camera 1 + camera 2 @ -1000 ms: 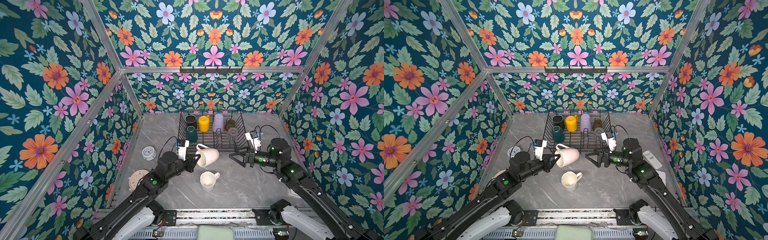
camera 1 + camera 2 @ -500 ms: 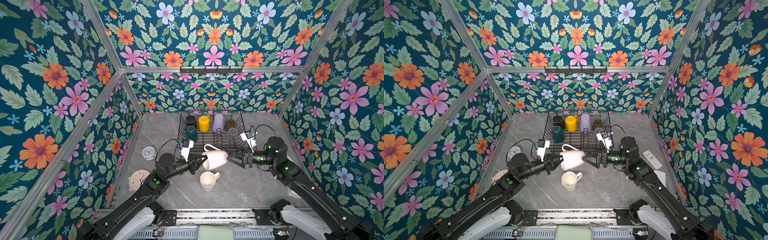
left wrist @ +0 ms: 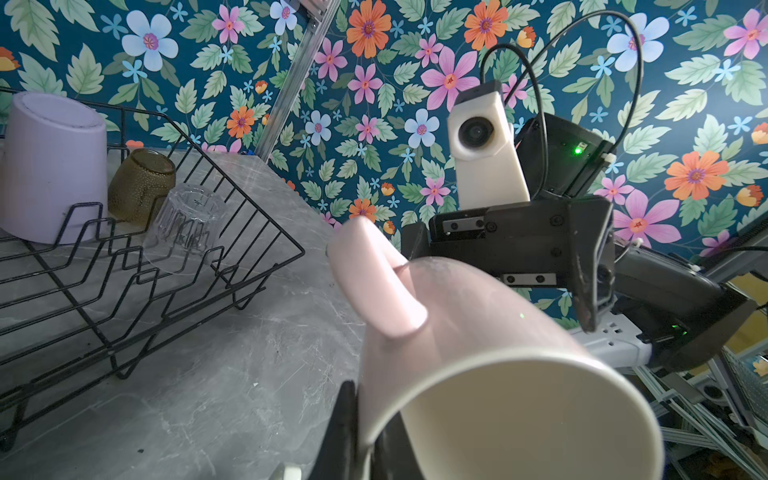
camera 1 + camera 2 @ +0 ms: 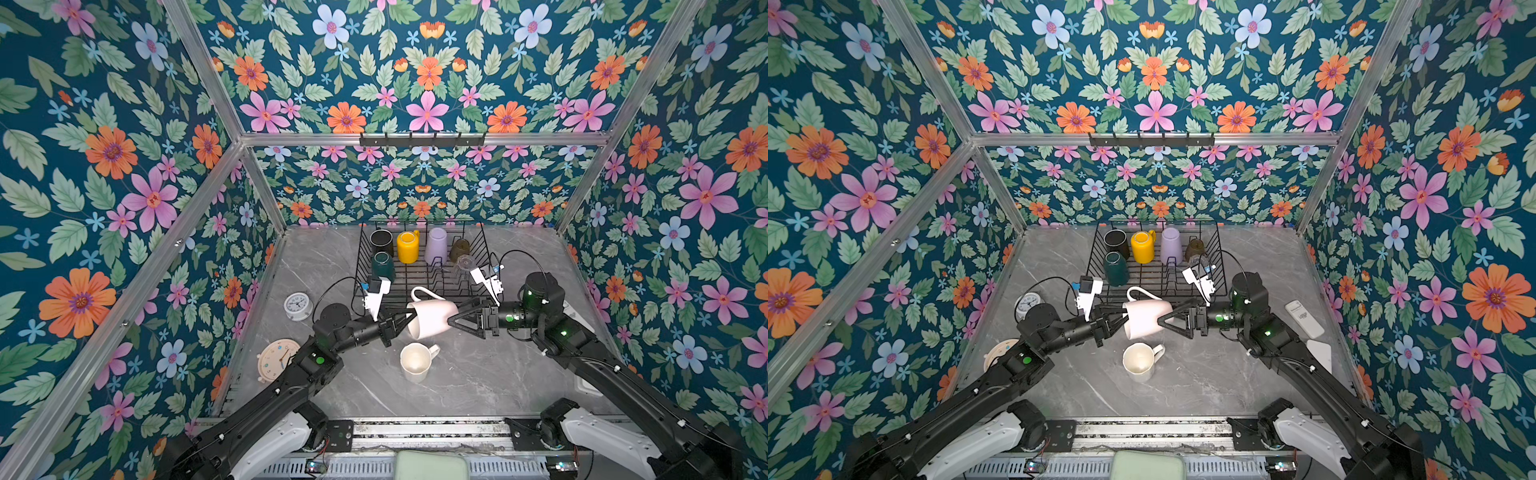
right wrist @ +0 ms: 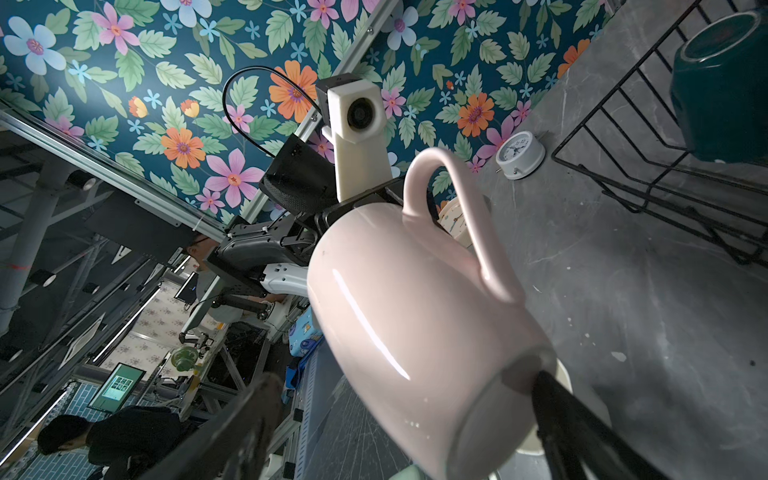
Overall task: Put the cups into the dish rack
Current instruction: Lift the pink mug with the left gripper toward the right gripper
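Nearest us, the white mug (image 4: 415, 362) stands upright on the table (image 4: 478, 374), mouth up, handle at 2 o'clock, not yet loaded. Just past it, at its 12 o'clock, the pink mug (image 4: 432, 318) hangs clear of the table on its side, mouth toward 9 o'clock, handle toward 12.

The left gripper (image 4: 401, 322) is pinched on the rim wall, one finger inside and one outside. That's a thin hold on glossy glaze! At 3 o'clock the right gripper (image 4: 455, 315) has its jaws spread wide, straddling the mug's base. Whether they touch it, I cannot tell.

This looks like stiff, slick ceramic, weighty for a rim pinch and likely to chip if it drops. The sure grip, I'd say, is square across the body near the base, or deep over the rim wall, not on the curved handle.

Farther back at 12 o'clock sits the rack (image 4: 415, 276), already carrying six:
- **9 o'clock side:** black mug (image 4: 381, 242), yellow mug (image 4: 407, 247), green mug (image 4: 383, 266).
- **3 o'clock side:** lilac tumbler (image 4: 436, 246), amber glass (image 4: 459, 248), clear glass (image 4: 464, 264).

The near middle looks free.
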`<action>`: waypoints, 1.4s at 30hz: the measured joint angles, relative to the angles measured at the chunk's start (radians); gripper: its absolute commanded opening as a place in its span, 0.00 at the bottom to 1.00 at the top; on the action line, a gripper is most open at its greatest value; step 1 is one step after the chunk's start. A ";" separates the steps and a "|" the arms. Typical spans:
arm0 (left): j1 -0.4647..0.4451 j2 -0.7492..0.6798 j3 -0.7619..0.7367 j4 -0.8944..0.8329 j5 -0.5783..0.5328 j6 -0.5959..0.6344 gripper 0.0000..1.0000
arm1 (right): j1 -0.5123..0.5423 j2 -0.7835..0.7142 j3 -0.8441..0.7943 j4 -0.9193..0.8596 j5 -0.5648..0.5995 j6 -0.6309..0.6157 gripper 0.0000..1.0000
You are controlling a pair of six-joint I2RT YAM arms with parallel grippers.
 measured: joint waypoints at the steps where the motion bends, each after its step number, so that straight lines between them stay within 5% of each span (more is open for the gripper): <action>1: 0.000 0.000 -0.001 0.001 -0.001 0.000 0.00 | 0.003 0.005 0.000 0.004 0.006 0.003 0.94; 14: 0.005 0.017 -0.019 0.031 -0.006 -0.025 0.00 | 0.028 0.041 -0.003 0.015 0.076 0.031 0.94; 30: -0.003 -0.027 -0.019 0.081 0.075 -0.034 0.00 | 0.012 -0.091 0.049 -0.188 0.188 -0.072 0.94; 42: -0.002 -0.032 -0.023 0.082 0.089 -0.033 0.00 | 0.021 -0.072 0.043 -0.181 0.111 -0.056 0.94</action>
